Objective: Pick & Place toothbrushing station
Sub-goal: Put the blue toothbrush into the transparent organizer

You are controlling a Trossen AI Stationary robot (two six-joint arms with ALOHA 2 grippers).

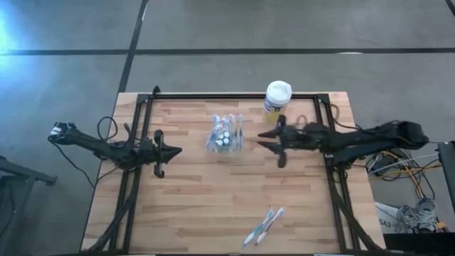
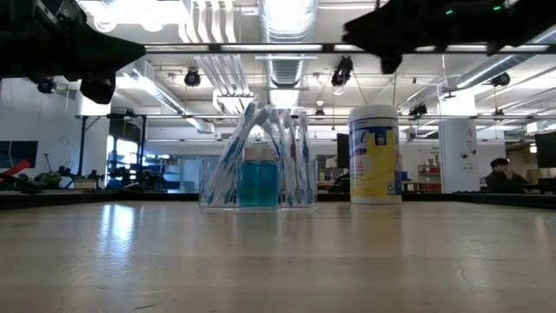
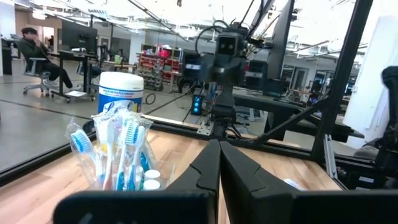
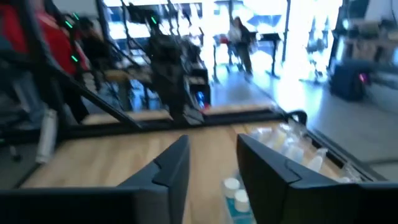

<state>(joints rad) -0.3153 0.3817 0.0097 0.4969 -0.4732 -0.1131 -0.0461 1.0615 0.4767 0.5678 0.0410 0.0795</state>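
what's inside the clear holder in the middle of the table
The clear holder holds upright toothbrushes, white, blue and pink, leaning together at the tips, and small white-capped bottles of teal liquid. The brushes overlap, so an exact count can't be made, and the holder's floor is hidden.

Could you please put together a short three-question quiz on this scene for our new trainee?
1. True or false: the right hand is shut on the clear holder.
2. What lies loose near the table's front edge? A) two toothbrushes B) a canister C) a cloth
3. Fill in: the white-lidded canister stands at the table's ____ edge, near the right arm.

Key
1. False: the right hand is open and apart from the holder; the left hand is shut and also apart from it.
2. A, the two loose toothbrushes.
3. Far.
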